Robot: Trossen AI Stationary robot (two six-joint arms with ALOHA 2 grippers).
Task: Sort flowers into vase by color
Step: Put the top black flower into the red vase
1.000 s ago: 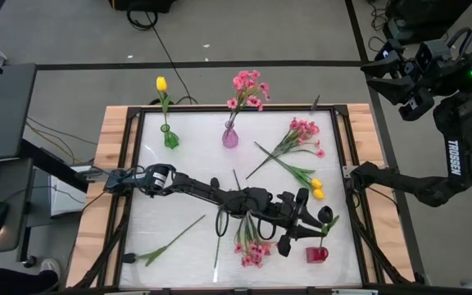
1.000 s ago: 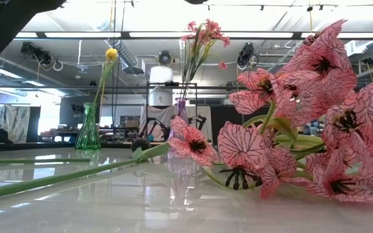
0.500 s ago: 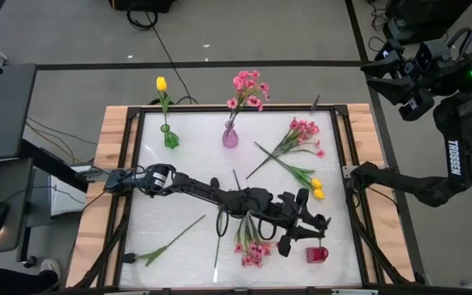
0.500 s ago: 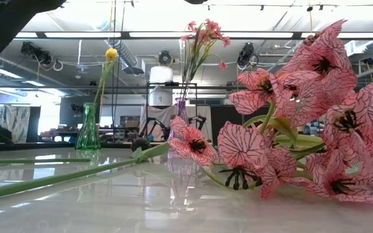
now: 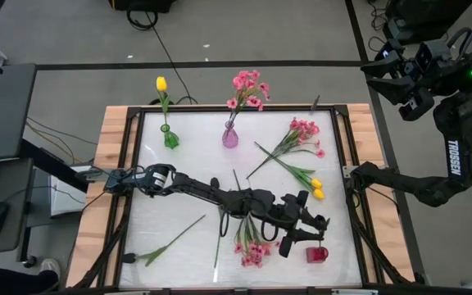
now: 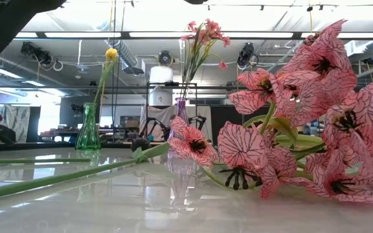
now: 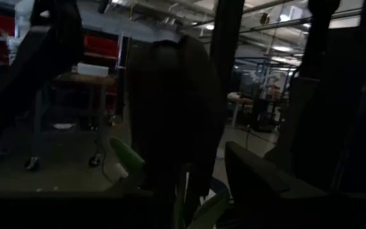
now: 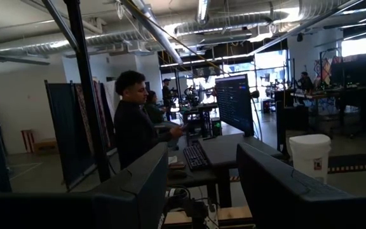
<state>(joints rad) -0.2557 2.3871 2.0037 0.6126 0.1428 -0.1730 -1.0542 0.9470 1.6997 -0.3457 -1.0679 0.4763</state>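
Vases: green [image 5: 170,139], pale purple [image 5: 230,137], red [image 5: 317,254]. Tulips [image 5: 316,189] yellow. Sprays [image 5: 304,133] pink, petals dark-veined. Stems [image 5: 173,238] green. Table [image 5: 192,176] white, wood rim. Arms black.

We see a glossy white desk [image 6: 141,200] that mirrors the ceiling lights, framed in pale, raw-looking wood [image 5: 113,176]. The green vase [image 6: 88,129] looks like clear, shiny glass, as does the pink vase [image 5: 230,136]. The pink petals [image 6: 316,97] look like matt, veined cloth. The arms [image 5: 220,195] are matt black.
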